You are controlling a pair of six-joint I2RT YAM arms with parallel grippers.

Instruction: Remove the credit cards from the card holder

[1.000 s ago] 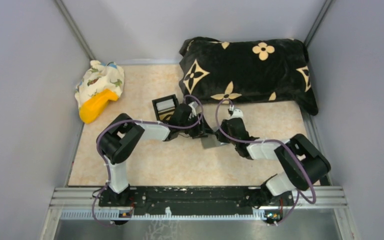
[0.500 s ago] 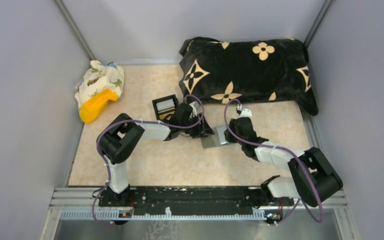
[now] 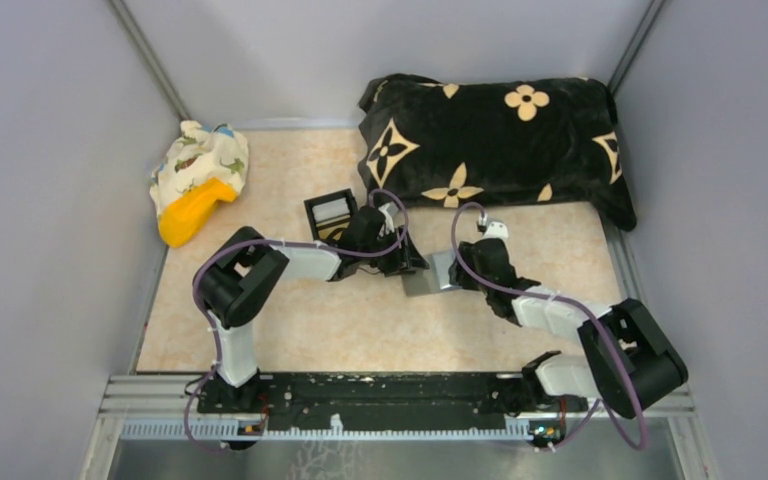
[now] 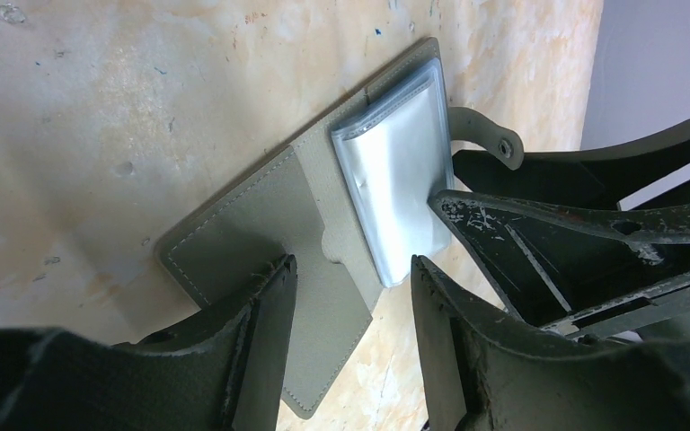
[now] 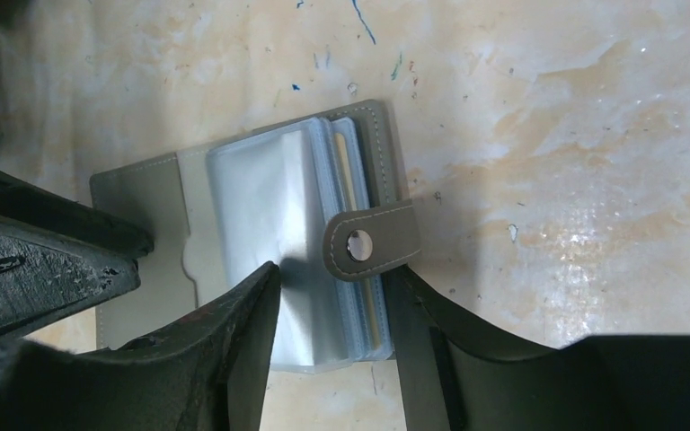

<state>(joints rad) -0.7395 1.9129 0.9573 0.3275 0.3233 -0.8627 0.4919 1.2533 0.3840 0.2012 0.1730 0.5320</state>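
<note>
Card holder (image 3: 426, 279) lying open on the table (image 3: 360, 330), between both grippers. Left gripper (image 4: 350, 267) spread over its cover; right gripper (image 5: 332, 278) part-open astride the plastic sleeves (image 5: 260, 206). Advised: keep the cover flat and pinch one card edge only.

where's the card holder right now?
Top view: the card holder lies open mid-table, between the left gripper and the right gripper, just right of the black box.

Left hand (image 4: 350, 269) and right hand (image 5: 332, 277) nearly meet tip to tip, angled down, both jaws parted
</note>
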